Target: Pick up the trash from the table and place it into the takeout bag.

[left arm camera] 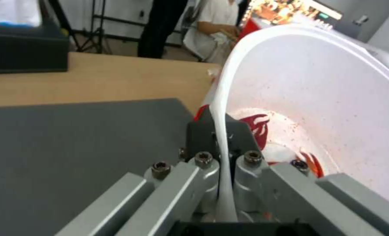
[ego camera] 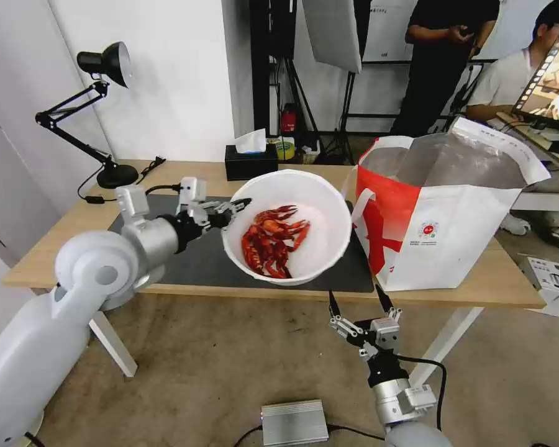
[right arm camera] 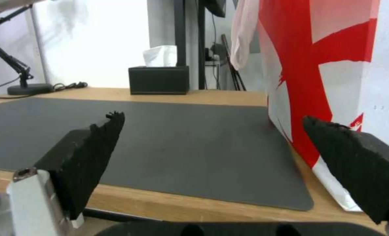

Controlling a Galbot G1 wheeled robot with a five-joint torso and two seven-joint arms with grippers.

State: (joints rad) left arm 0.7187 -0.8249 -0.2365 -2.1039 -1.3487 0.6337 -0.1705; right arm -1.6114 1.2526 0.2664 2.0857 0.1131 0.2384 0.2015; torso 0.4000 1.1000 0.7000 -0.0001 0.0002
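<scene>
Head view, nearest first: right gripper (ego camera: pixel 360 302) is waiting low in front of the table's (ego camera: pixel 497 282) near edge, fingers pointing up and spread wide, holding nothing.
Left gripper: left gripper (ego camera: pixel 241 205) is reaching in from the robot's left over the dark grey mat (ego camera: pixel 199 261), forearm roughly level, its fingers clamping the left rim of the white bowl (ego camera: pixel 313 205).
Bowl position: it is hanging lifted above the mat, tilting its mouth toward the camera, just beside the takeout bag (ego camera: pixel 453 230).
Bowl contents: red crayfish shells (ego camera: pixel 272 241) are sliding to the low side.
Grip seen from left wrist: both fingers (left arm camera: pixel 241 136) are pinching the thin rim, one inside and one outside.
Handling judgement: thin plastic, probably light and flexing; the rim pinch looks adequate, but more tilt may be spilling shells.
Bag: standing open on the table's right end, foil lining showing.
Far edge: black tissue box (ego camera: pixel 250 162).
</scene>
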